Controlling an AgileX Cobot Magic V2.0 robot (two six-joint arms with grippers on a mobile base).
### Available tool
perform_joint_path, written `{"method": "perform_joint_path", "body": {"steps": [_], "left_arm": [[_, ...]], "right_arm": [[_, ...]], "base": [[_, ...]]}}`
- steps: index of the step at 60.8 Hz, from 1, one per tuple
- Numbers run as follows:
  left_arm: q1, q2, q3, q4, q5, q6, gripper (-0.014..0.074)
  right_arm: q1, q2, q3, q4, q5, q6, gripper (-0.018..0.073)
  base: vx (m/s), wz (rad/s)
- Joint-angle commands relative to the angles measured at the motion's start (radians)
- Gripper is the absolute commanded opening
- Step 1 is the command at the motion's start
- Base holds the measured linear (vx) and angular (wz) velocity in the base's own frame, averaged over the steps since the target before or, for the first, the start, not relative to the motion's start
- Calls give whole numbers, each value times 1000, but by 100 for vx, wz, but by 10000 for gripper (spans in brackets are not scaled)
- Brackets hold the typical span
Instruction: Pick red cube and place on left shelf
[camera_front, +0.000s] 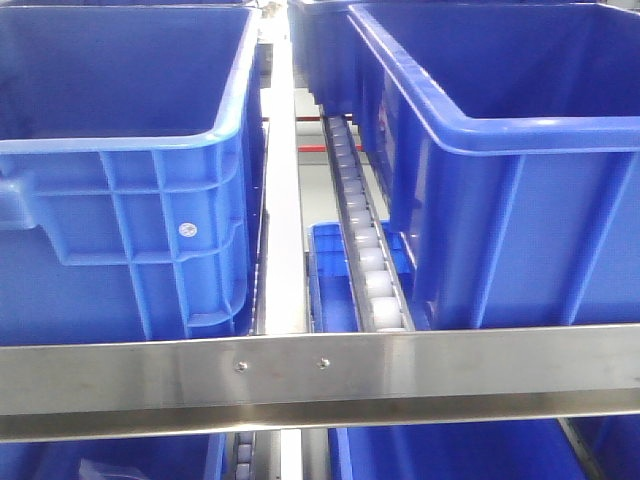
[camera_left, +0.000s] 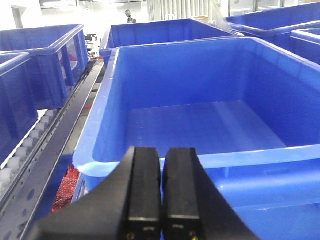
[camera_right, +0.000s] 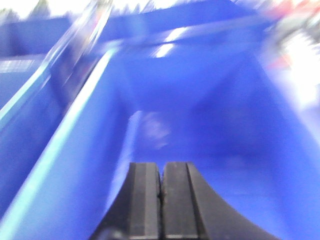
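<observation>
The left tool (camera_left: 161, 200) has its two black fingers pressed together with nothing between them. It hangs just above the near rim of a large blue crate (camera_left: 210, 125), whose visible floor is bare. The right tool (camera_right: 161, 200) is likewise closed and grips nothing; it points down into another blue crate (camera_right: 200, 125), though that view is blurred and its contents cannot be made out. In the front view the left shelf (camera_front: 320, 375) shows its steel front rail, a white roller track (camera_front: 365, 250) running back between two big blue crates, and more blue crates on the level below. The red cube cannot be picked out in any view; only some red stuff (camera_left: 67, 187) shows below the crate in the left wrist view.
</observation>
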Motion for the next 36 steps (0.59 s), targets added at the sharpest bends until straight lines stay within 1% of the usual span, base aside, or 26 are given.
{"method": "perform_joint_path", "body": {"steps": [1,5,11,23,36], "left_arm": [[-4,8,22,-6,-84,1,106],[-4,8,22,-6,-84,1,106],[-4,8,22,-6,-84,1,106],[-4,8,22,-6,-84,1,106],[-4,8,22,-6,-84,1,106]], "right_arm": [[-38,-110,26,-29,-57,-16,66],[-56,-174,56,-38,-19,-16,66],[-56,-213,83,-38,23,-16,66],[-56,-212,95,-38,70,-16,66],[-56,-212,95,-38,76,-16,66]], "base": [[0,0],[0,0],[0,0],[-2,-11],[0,0]]}}
